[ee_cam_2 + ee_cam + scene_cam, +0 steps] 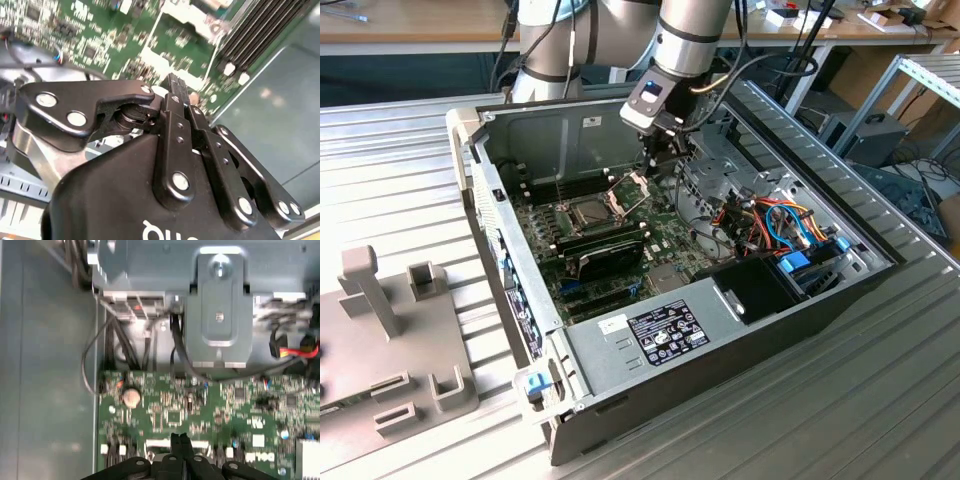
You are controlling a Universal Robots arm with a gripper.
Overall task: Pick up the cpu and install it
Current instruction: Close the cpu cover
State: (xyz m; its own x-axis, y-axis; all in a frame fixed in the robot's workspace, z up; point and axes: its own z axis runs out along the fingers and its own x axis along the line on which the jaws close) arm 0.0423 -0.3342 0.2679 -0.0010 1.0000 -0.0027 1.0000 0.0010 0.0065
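Observation:
My gripper point(658, 165) hangs inside the open computer case point(470, 170), just above the green motherboard point(660, 235) and on the exterior view's right of the socket. In both wrist views its black fingertips point(179, 439) point(175, 82) are pressed together with nothing between them. The dark square socket point(588, 212) lies on the motherboard, its hinged metal frame point(628, 183) standing raised beside it. The cpu is hidden or out of view.
A long black expansion card point(605, 255) lies just in front of the socket. A metal drive cage point(730, 160), coloured cables point(780, 220) and a black box point(750, 285) stand on the exterior view's right. A grey fixture point(390, 330) rests on the ribbed table outside the case.

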